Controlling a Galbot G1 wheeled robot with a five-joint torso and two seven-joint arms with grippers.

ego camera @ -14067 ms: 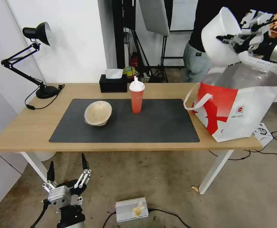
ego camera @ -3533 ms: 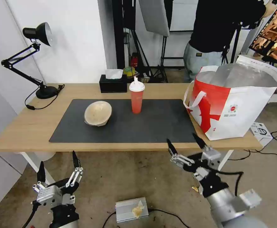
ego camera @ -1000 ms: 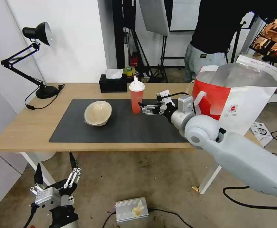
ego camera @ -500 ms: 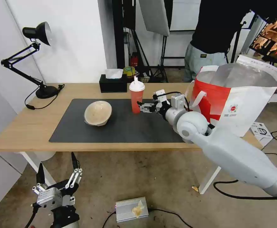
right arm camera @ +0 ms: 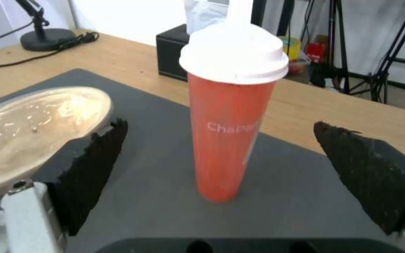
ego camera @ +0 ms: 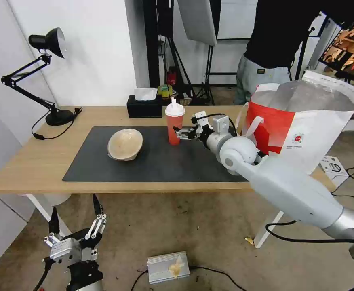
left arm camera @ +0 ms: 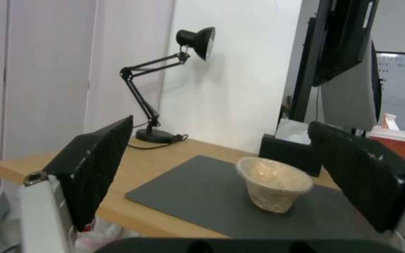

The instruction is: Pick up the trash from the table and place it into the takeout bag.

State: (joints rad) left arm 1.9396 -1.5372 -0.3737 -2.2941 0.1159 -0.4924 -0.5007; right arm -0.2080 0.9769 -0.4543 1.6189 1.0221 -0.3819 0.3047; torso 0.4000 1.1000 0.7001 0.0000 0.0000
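One light-wood table [ego camera: 39,165], concrete floor [ego camera: 193,234]

**Readable text: one word on the cup**

The red cup [right arm camera: 231,140] carries white lettering on its side, seen in the right wrist view as "ChaPan", with the end of the word turning out of sight around the curve, so the full name cannot be told. The bag [ego camera: 306,133] has a small round red logo [ego camera: 297,138] on its white panel with a line of small print under it, too small to read. The large red marks on its red-and-white panel cannot be read as letters.
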